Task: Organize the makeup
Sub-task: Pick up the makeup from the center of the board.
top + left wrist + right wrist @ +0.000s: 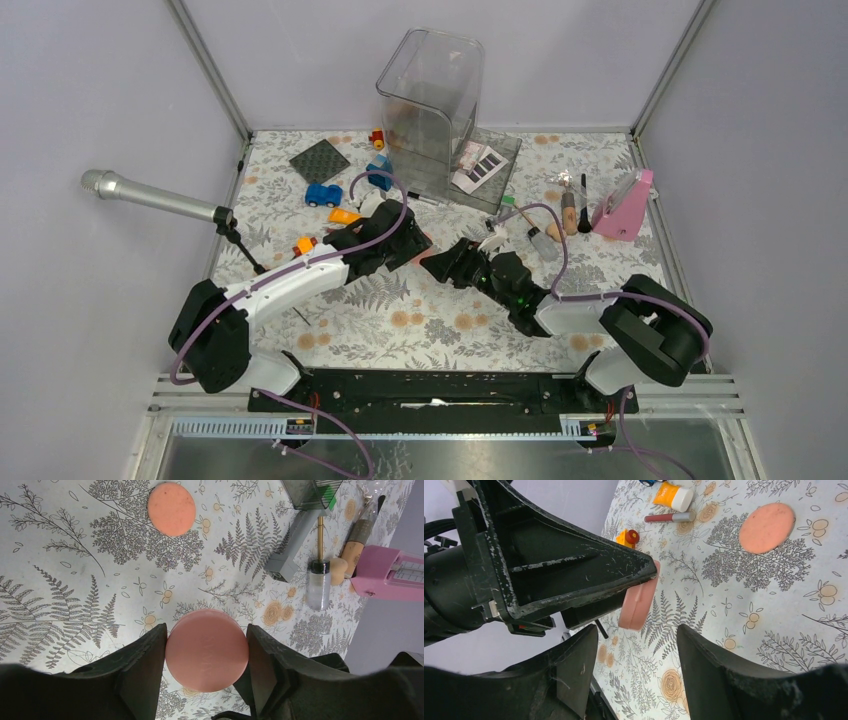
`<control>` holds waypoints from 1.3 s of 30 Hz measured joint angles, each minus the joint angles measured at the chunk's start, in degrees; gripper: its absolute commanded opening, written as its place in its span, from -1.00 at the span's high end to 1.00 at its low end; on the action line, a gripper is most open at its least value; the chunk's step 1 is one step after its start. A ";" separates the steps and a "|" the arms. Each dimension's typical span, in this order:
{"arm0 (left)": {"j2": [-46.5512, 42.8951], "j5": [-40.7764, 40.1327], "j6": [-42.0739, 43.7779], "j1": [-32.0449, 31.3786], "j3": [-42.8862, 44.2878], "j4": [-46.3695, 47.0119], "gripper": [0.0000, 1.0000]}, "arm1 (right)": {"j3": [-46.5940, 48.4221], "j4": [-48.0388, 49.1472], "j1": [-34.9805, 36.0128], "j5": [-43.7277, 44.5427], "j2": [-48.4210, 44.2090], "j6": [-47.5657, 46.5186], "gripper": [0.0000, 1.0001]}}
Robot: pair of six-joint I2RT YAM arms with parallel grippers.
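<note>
A coral-pink round disc (207,649) sits between the jaws of my left gripper (206,627), which is shut on its rim. The right wrist view shows that disc (640,603) edge-on, over the floral cloth. My right gripper (636,635) stands open and empty just short of it, facing the left gripper (420,248) at mid-table. A second, flatter coral disc (171,508) lies on the cloth beyond. A grey tube (292,542), a clear vial (318,584) and tan-handled brushes (568,212) lie at the right. A white palette (478,165) rests by the clear bin.
A tall clear bin (432,95) stands at the back centre. A pink box (625,207) sits at the far right. A toy car and blocks (323,194) and a black mat (320,160) lie back left. A silver microphone (150,197) on a stand reaches in from the left.
</note>
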 measured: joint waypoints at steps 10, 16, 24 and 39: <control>0.00 0.22 -0.61 -0.11 -0.07 0.04 0.19 | 2.08 0.76 0.68 2.82 2.69 0.87 -0.11; 0.00 0.46 -0.83 -0.20 -0.39 0.42 0.18 | 3.34 1.07 0.81 2.95 4.02 1.07 0.25; -0.42 0.39 -0.87 -0.22 -1.20 0.83 -0.16 | 3.80 0.61 0.85 2.97 5.25 2.29 0.65; -2.23 -2.86 3.23 1.33 -0.63 -1.07 -0.98 | 6.69 -15.43 0.39 10.91 0.26 0.50 0.75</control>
